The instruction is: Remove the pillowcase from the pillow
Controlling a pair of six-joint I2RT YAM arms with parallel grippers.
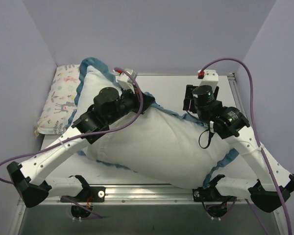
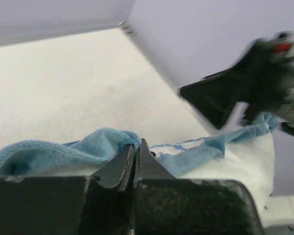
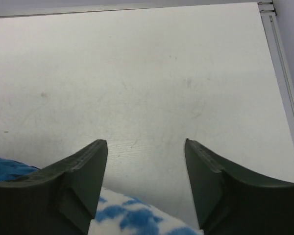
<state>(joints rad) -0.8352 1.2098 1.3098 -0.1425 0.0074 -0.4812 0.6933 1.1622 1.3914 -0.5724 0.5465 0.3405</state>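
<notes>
Lying slantwise across the middle of the desk (image 1: 169, 85), a big white stuffed bulk, the pillow (image 1: 161, 142), runs from the far left corner down toward the near right; the pillowcase (image 1: 90, 63) shows in the top view mostly as blue ruffled trim, curling round the far left end, running along the far edge and peeping out again at the near right end; from above it is not possible to tell where the white inside of the cover stops and the pillow itself begins; the left arm reaches over the bulk to its far edge, and in the left wrist view the left pincer (image 2: 137, 144) is clenched tight, its two dark fingers pressed together with a bunched fold of the blue trim caught at their tips; on the other side of the tips a white edge with blue stitching carries on toward the right arm, which is blurred in that view; the right pincer (image 3: 146, 142) hovers just beyond the far edge of the pillow, released, its fingers spread with only bare desk between them; a patch of blue-and-white patterned fabric lies below it at the bottom of the right wrist view; a small pastel animal-print pillow (image 1: 59, 100) rests against the left wall, touching the trimmed end of the bulk; purple cables (image 1: 235, 66) loop from both arms.
</notes>
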